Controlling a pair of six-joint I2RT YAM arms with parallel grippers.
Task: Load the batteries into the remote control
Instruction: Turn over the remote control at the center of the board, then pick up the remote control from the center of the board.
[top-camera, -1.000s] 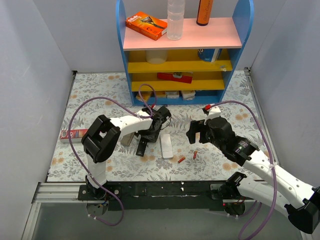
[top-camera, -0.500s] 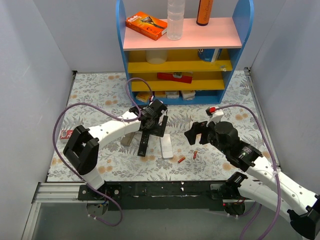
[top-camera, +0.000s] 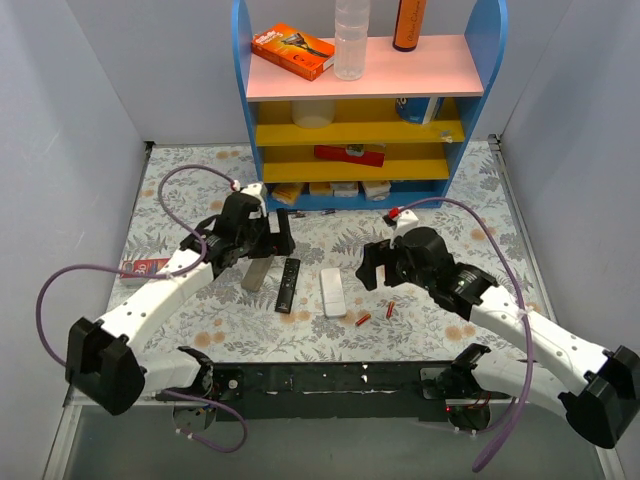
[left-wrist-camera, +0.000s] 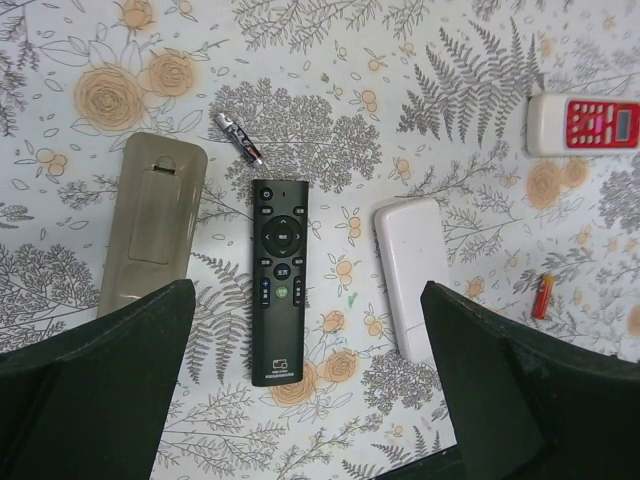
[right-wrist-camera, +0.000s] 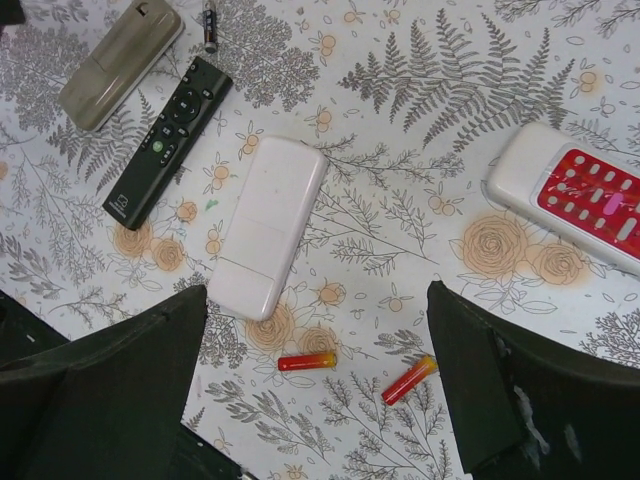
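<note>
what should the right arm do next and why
Probably lower the right gripper onto the nearer red-orange battery and close on it. The gripper hangs open and empty above the table. That battery lies loose just below the white remote, apart from the second battery, so it looks easy to grasp.

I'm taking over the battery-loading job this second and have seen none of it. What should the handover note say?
Left claw: open, empty, hovering over the black remote.
Right claw: open, empty, hovering to the right of the white remote control.
The white remote control lies flat, blank side up, apparently closed, touched by neither claw.
Red-orange batteries: loose on the table by its near end.
Dark battery: loose by the far ends of the grey remote and the black remote.
Done: nothing loaded.
Left: open the compartment, pick up the batteries, insert them, close.
</note>
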